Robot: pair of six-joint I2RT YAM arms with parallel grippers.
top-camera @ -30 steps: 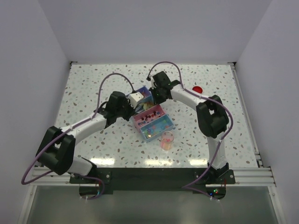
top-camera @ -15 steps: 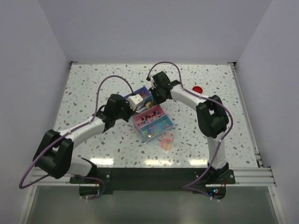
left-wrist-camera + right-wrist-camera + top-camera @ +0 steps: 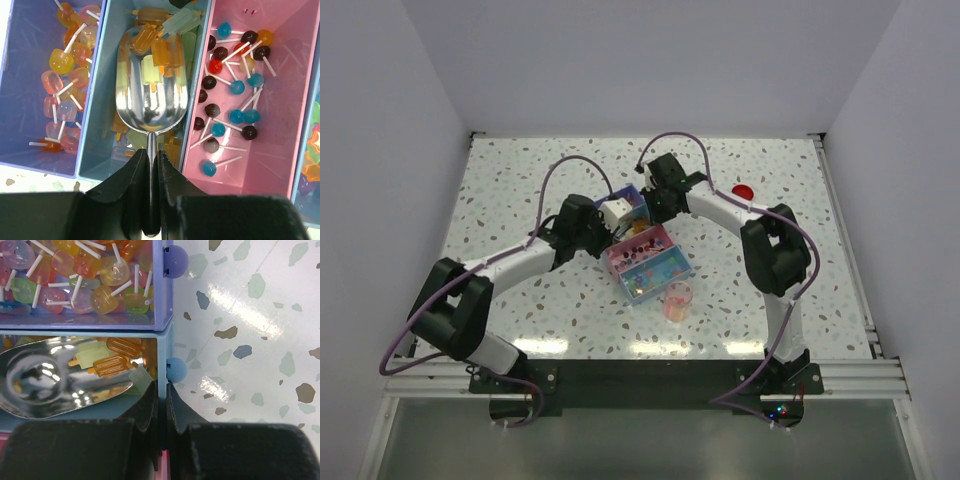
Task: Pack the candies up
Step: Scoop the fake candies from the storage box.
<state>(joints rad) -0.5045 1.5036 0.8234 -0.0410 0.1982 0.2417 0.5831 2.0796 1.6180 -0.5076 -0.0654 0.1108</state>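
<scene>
Scoop in the tray: the left gripper point(image 3: 152, 161) is clamped on the handle of a shiny metal scoop point(image 3: 150, 100). The right gripper point(image 3: 161, 399) is closed narrowly on the end wall of the light-blue plastic compartment point(image 3: 161, 357).

Nearest the arm bases, a clear plastic cup point(image 3: 676, 300) with pink-orange contents stands on the speckled terrazzo table point(image 3: 520, 180), just beside the near corner of the compartment set. The scoop's bowl lies in the light-blue compartment and carries orange and pale-green popsicle-shaped candies point(image 3: 142, 39) at its far end, with more of them under and around it. In the left wrist view, the purple compartment point(image 3: 12, 100) on the left holds cube-shaped lollipops point(image 3: 70, 55) on white sticks. The pink compartment point(image 3: 285, 115) on the right holds round lollipops point(image 3: 235, 87) in blue, dark and red. The right gripper pinches the wall just beside a light-blue round knob point(image 3: 176, 369). Farthest, a round red lid point(image 3: 743, 190) lies apart on the table.
</scene>
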